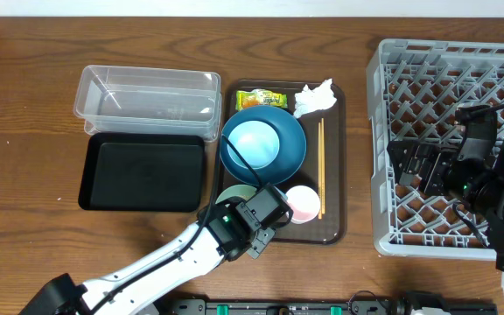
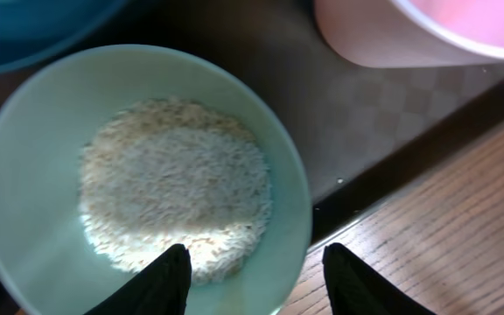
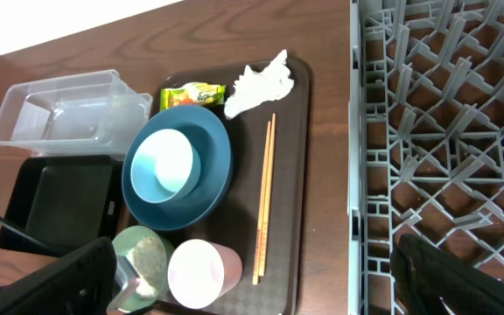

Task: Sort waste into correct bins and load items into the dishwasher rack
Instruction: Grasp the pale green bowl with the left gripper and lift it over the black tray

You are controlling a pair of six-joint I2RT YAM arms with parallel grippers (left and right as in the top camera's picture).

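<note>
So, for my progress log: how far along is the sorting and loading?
Done: nothing visible; clear tub, black tray and rack hold nothing I can see. In hand: the open left gripper straddles the rim of the pale-green bowl of rice, not yet gripping. Left: wrapper, tissue, chopsticks, deep-blue bowl, light-blue bowl and cup sit on the brown tray.

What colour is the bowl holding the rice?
The bowl is pale green, clearest in the left wrist view.

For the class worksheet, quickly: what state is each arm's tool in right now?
Left tool: open, holding nothing, poised at the pale-green bowl.
Right tool: open, holding nothing.
</note>
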